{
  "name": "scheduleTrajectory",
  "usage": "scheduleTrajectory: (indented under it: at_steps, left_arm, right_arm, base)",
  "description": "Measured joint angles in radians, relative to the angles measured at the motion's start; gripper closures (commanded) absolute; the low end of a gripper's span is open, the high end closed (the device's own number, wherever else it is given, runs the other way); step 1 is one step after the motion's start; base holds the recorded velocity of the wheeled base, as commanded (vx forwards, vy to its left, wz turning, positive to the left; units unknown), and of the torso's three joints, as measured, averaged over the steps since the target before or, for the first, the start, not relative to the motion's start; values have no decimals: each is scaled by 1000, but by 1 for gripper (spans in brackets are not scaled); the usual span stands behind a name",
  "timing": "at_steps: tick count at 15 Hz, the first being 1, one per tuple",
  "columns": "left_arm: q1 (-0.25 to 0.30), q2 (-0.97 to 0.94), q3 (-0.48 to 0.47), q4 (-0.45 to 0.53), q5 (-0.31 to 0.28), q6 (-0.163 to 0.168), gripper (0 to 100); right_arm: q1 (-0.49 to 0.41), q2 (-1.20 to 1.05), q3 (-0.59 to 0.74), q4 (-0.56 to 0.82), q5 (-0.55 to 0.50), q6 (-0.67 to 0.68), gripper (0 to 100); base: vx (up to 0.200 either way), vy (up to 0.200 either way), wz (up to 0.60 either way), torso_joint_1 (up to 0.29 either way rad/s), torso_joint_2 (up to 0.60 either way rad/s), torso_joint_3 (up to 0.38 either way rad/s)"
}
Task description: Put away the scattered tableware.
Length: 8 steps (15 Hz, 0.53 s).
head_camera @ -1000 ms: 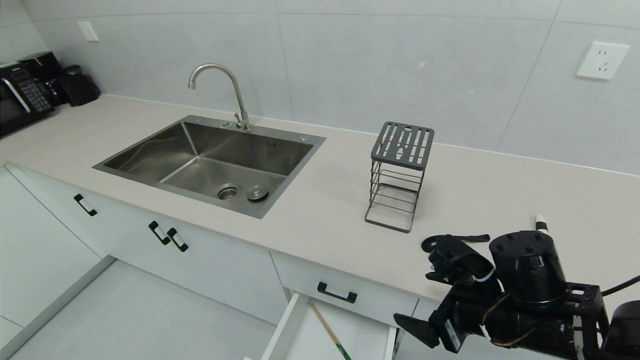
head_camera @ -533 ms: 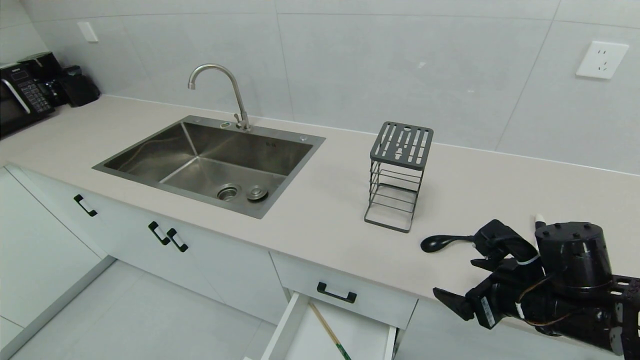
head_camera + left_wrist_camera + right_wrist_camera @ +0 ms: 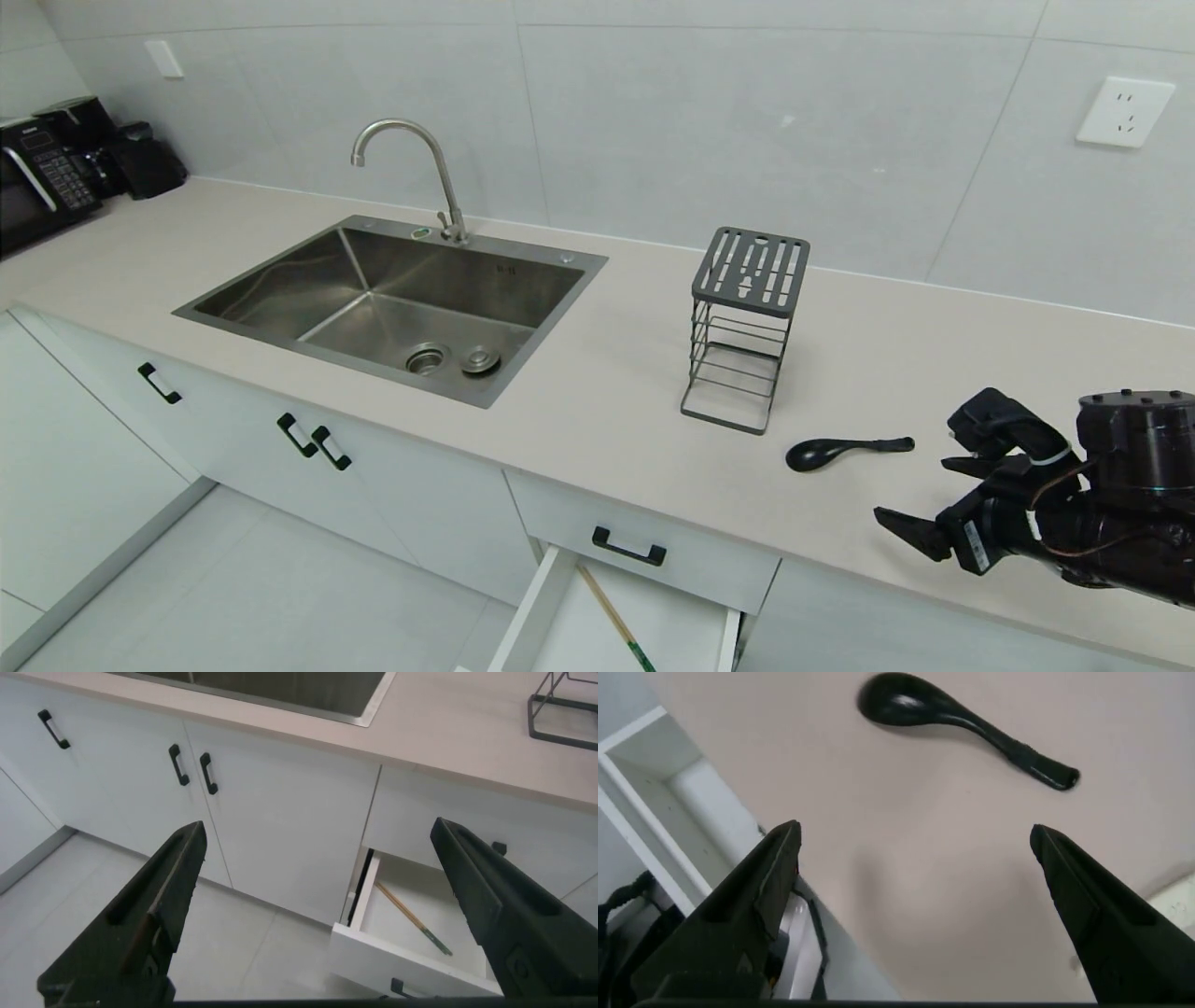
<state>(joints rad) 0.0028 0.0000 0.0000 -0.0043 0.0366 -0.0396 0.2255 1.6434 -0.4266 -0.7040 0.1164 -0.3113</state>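
Counter (image 3: 607, 401) pale, under grey tiled wall (image 3: 747, 112) | sink (image 3: 523, 285) at its left, wire rack (image 3: 747, 327) in the middle | black spoon (image 3: 848, 449) flat on counter beside rack | right claw (image 3: 920, 490) near spoon, wide apart, holding nothing | left claw (image 3: 318, 831) wide apart | drawer (image 3: 546, 616) open, stick (image 3: 611, 616) inside

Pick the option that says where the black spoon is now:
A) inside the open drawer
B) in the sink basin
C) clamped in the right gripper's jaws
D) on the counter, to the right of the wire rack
D: the black spoon lies flat on the counter, to the right of the wire rack, and the right gripper hovers apart from it with its jaws open.
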Motion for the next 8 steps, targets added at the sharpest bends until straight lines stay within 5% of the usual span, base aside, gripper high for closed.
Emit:
scheduleTrajectory:
  at_steps: [8]
  left_arm:
    - [0,0,0,0,0,0,0]
  right_arm:
    - [-23,197,-176,-40,24,-8,0]
  base:
    - [0,0,0,0,0,0]
